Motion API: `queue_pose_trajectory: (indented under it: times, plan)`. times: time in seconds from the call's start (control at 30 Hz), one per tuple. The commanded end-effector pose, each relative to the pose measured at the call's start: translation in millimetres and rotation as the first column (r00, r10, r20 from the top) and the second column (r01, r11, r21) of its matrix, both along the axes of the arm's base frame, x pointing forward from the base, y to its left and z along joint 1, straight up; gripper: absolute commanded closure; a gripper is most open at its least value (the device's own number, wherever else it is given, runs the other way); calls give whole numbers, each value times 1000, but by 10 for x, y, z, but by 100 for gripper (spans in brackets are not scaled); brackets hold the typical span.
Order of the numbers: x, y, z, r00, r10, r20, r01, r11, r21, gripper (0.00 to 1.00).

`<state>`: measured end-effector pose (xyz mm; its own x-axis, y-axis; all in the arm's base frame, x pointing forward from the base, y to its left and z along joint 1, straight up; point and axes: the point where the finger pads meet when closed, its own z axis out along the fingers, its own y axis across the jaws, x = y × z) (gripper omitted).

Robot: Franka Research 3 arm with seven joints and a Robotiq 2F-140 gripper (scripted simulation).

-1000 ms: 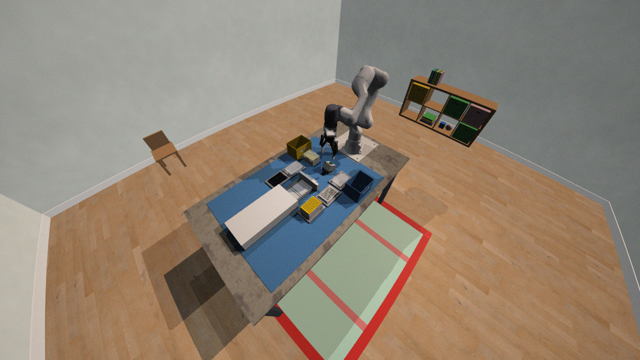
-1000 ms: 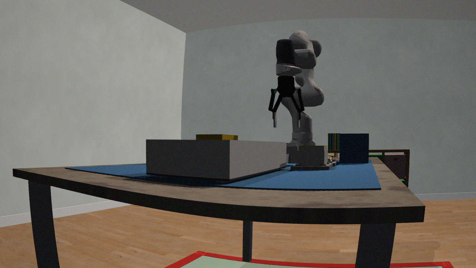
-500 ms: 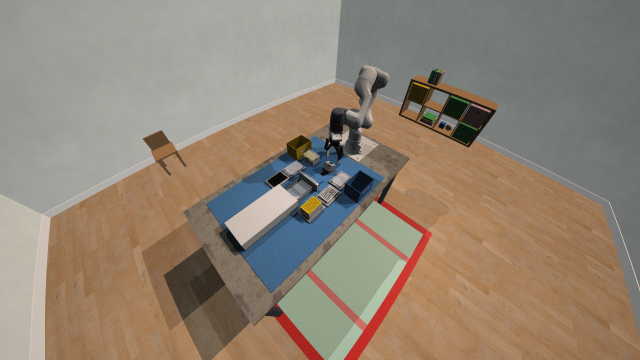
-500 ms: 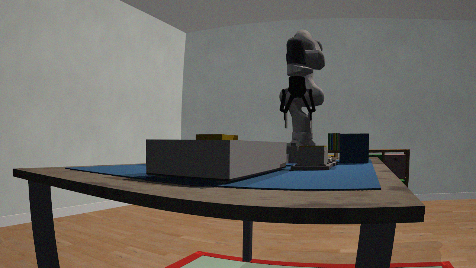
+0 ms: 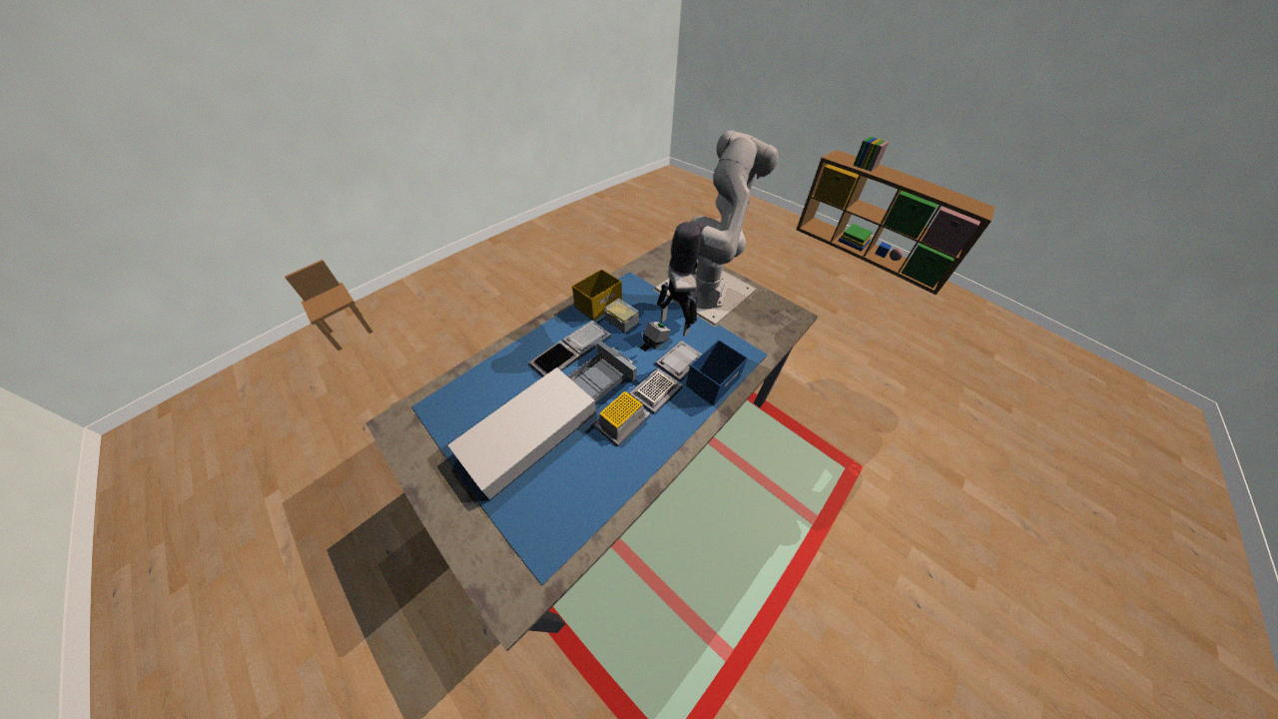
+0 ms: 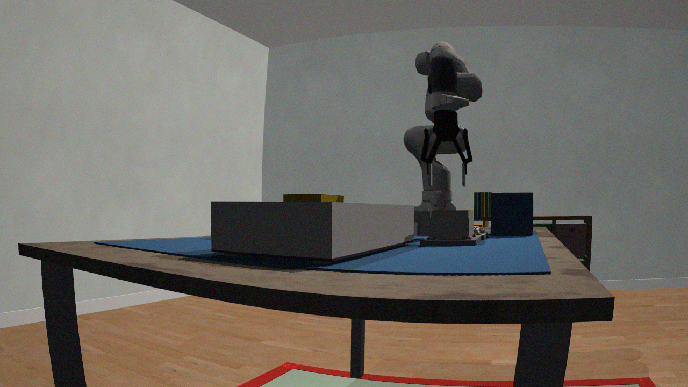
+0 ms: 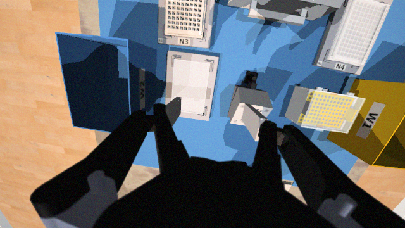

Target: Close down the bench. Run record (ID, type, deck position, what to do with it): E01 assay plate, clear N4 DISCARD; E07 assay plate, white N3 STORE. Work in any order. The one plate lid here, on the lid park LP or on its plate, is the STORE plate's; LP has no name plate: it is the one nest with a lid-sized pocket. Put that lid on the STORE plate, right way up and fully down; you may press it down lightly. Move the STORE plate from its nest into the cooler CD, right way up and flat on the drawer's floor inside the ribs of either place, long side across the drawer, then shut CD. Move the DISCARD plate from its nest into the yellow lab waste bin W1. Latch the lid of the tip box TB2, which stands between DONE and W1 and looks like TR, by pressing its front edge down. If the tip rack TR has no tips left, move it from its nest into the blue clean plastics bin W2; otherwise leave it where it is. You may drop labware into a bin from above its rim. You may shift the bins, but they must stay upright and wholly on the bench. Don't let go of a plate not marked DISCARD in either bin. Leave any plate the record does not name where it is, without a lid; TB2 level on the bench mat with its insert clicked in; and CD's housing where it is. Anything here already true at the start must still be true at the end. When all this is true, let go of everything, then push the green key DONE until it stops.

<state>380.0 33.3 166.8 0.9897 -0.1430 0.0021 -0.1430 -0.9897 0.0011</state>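
My gripper [image 7: 212, 108] is open and empty, and hangs above the blue mat between the lid park and the DONE key box [image 7: 253, 105]. It also shows in the top view [image 5: 674, 308] and the exterior view [image 6: 445, 163]. The white lid [image 7: 191, 83] lies in the lid park nest. The white plate at N3 [image 7: 185, 19] has no lid. The clear plate at N4 [image 7: 352, 33] sits in its nest. Tip box TB2 [image 7: 326, 109] shows yellow tips under a clear lid, next to the yellow bin W1 [image 7: 373, 123]. The blue bin W2 [image 7: 95, 82] stands left of the lid park.
The cooler CD [image 5: 522, 428] is a long white housing with its drawer [image 5: 600, 375] pulled out. The tip rack TR [image 5: 620, 413] holds yellow tips. A black plate [image 5: 552, 358] sits in a nest beside N4. The table edge is close behind the bins.
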Motion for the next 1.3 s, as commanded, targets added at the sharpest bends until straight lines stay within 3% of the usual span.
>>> queue_pose_trajectory:
  times: [0.0, 0.37, 1.27]
  plan:
    - [54, 123, 2, 999, -44, 6, 43, 999, 5, 34]
    - [169, 522, -16, 999, -44, 6, 43, 999, 5, 34]
    - [169, 522, -16, 999, -44, 6, 43, 999, 5, 34]
